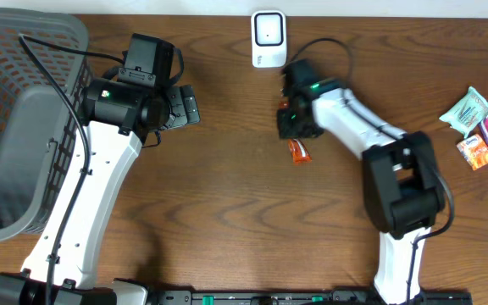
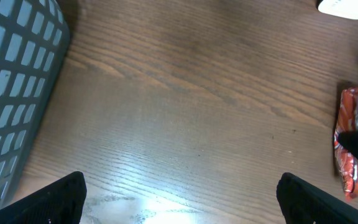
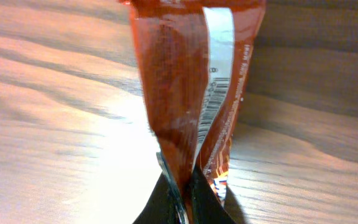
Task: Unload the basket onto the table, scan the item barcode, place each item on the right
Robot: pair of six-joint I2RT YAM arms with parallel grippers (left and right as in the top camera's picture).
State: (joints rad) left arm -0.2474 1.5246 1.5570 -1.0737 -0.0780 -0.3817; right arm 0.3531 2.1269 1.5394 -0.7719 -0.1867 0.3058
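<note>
Barcode lines (image 3: pixel 207 118) show in your right wrist view, printed along a pale strip on the orange packet (image 3: pixel 179 87), which fills the middle of that picture and is creased lengthwise. Your right claw (image 3: pixel 186 200) is closed tight on the packet's near end, its dark fingertips meeting at 6 o'clock in the frame with the wrapper pinched between them. From overhead, the right claw (image 1: pixel 296 131) sits just above the middle of the desk (image 1: pixel 227 212), and the orange packet (image 1: pixel 299 152) sticks out of it toward 6 o'clock; you cannot tell from these views whether its free end touches the wood. The white scanner (image 1: pixel 268 38) stands at 12 o'clock from the claw, close to the far edge of the desk and apart from the packet. Your left claw (image 1: pixel 185 106) hangs at 9 o'clock from the right one, jaws spread wide and holding nothing; its wrist view shows both dark fingertips (image 2: pixel 61 196) over bare wood. A grey basket (image 1: pixel 24 119) takes up the desk's 9 o'clock side, and three small snack packs (image 1: pixel 481 131) lie clustered at 3 o'clock.
</note>
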